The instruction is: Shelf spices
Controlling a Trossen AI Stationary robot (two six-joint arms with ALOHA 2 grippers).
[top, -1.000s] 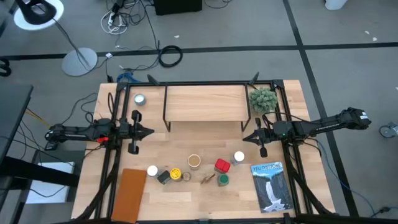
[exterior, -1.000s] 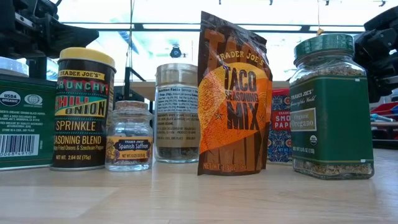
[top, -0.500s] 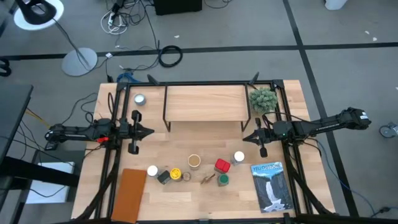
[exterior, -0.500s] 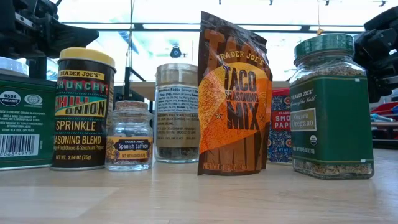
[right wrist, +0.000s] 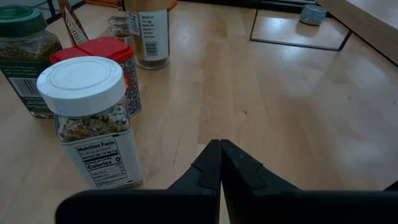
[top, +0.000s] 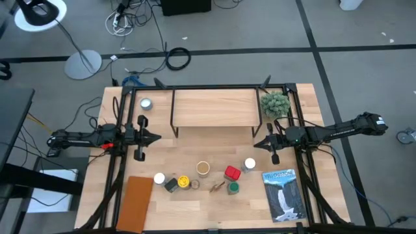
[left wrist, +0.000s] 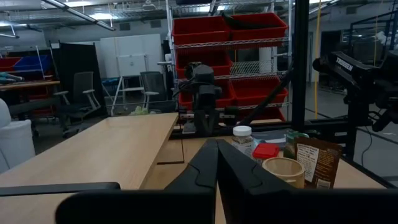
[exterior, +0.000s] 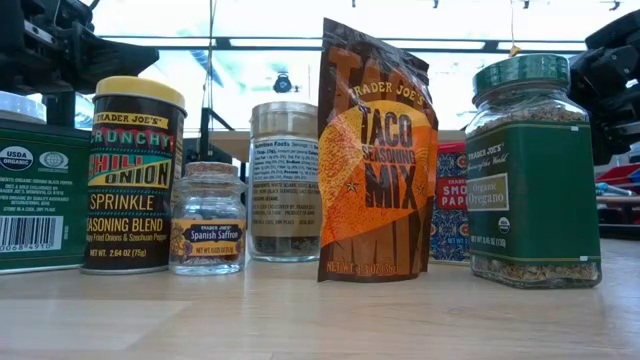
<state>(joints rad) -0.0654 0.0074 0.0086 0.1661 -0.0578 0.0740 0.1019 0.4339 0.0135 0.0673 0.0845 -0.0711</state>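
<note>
The spices stand in a loose row on the near half of the table: a white-topped jar [top: 159, 177], a yellow-topped jar [top: 184, 181], a tan-topped jar [top: 203, 168], a red tin [top: 232, 173], a green-topped jar [top: 233, 188] and a second white-topped jar [top: 250, 164]. A brown taco packet [exterior: 378, 155] stands upright among them. The shelf [top: 214, 107] stands on its legs at the far middle. My left gripper [top: 158, 137] is shut and held above the table left of the shelf. My right gripper [top: 255, 144] is shut near the shelf's right legs.
A silver tin [top: 145, 103] sits far left of the shelf, and a small green plant [top: 275, 104] stands at its right end. A blue-and-white book [top: 283, 194] lies near right. A flat brown board [top: 135, 201] lies near left.
</note>
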